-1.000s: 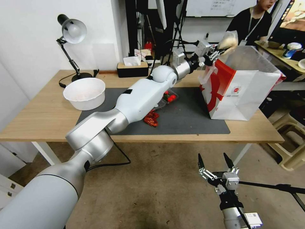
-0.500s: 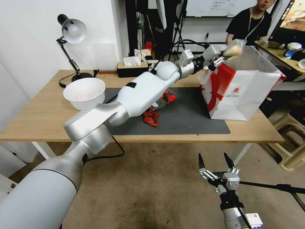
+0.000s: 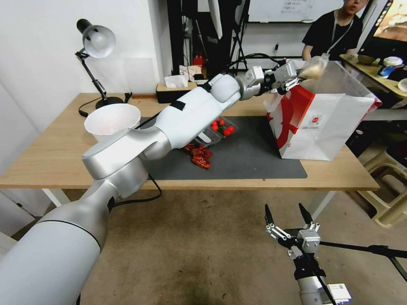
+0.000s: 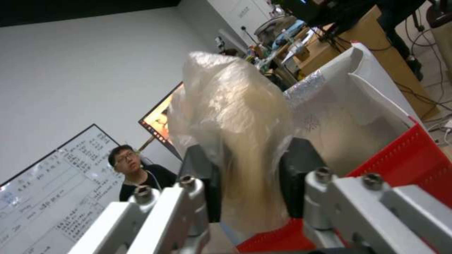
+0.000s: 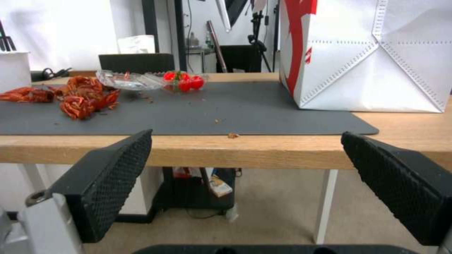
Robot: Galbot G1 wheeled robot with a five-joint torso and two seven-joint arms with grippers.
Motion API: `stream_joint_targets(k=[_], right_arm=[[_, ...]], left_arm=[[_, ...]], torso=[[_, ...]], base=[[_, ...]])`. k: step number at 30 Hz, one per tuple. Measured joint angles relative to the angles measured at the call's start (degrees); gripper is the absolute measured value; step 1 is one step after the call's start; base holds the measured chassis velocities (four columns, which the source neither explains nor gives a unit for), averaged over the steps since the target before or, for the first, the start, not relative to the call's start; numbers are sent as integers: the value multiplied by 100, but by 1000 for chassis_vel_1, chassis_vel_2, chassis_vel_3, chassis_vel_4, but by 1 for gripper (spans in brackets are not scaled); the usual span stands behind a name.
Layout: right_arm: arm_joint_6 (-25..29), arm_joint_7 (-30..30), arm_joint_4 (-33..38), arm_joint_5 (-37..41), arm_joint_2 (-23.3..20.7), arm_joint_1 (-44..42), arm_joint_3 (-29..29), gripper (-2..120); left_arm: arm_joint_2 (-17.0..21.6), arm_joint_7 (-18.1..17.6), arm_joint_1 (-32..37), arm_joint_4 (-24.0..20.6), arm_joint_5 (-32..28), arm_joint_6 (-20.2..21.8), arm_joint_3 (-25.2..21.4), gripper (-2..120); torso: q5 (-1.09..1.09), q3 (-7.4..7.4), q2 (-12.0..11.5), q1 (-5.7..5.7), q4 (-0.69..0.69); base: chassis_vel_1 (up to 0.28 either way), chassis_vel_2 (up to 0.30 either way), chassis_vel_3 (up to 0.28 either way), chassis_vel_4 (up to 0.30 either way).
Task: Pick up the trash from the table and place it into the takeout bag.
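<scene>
Left claw [image 3: 302,73] clamped on a crumpled clear wrapper [image 4: 231,116], perhaps a food bag, held over the open mouth of the bag [image 3: 326,123] at the desk's [image 3: 51,156] far right. Not yet dropped. Left on the grey mat [image 3: 254,156]: red scraps [image 3: 199,156], clear tray [image 3: 218,129] with red fruit. Right claw [image 3: 288,218] parked low before the desk, fingers apart. White bowl [image 3: 112,123], lamp [image 3: 95,42] and tissue box [image 3: 176,91] behind.
</scene>
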Motion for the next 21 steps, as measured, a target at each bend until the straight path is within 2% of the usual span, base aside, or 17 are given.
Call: stream_joint_targets(k=[2, 4, 6, 7, 10, 11, 13, 14, 17, 21], right_arm=[[0, -1, -3, 2, -1, 4, -1, 100], [0, -2, -5, 3, -1, 6, -1, 100], [-1, -2, -9, 9, -4, 11, -1, 100], [-1, -2, -9, 9, -4, 11, -1, 100], [-6, -3, -11, 10, -5, 25, -8, 100], [-6, -3, -11, 10, -5, 25, -8, 100], [-15, -3, -11, 11, -2, 40, -18, 100], [-15, -3, -11, 11, -2, 40, -18, 100], [-20, -4, -11, 11, 9, 44, -26, 100], [-20, -6, -20, 11, 10, 45, -29, 100]], left_arm=[[0, -39, -7, -1, 9, -9, 14, 39], [0, -54, -8, -5, 10, -13, 16, 43], [0, -79, -18, -29, 20, -18, 19, 56], [0, -79, -18, -29, 20, -18, 19, 56], [0, -105, -56, -53, 24, -18, 29, 69], [0, -105, -56, -53, 24, -18, 29, 69], [0, -132, -85, -57, 32, -18, 61, 80], [0, -132, -85, -57, 32, -18, 61, 80], [0, -136, -118, -58, 61, -13, 95, 95], [0, -135, -145, -39, 68, -12, 110, 99]], torso=[[0, 0, 0, 0, 0], [0, 0, 0, 0, 1], [0, 0, 0, 0, 0], [0, 0, 0, 0, 0], [0, 0, 0, 0, 0], [0, 0, 0, 0, 0], [0, 0, 0, 0, 1], [0, 0, 0, 0, 1], [0, 0, 0, 0, 0], [0, 0, 0, 0, 0]], base=[[0, 0, 0, 0], [0, 0, 0, 0], [0, 0, 0, 0], [0, 0, 0, 0], [0, 0, 0, 0], [0, 0, 0, 0], [0, 0, 0, 0], [0, 0, 0, 0], [0, 0, 0, 0], [0, 0, 0, 0]])
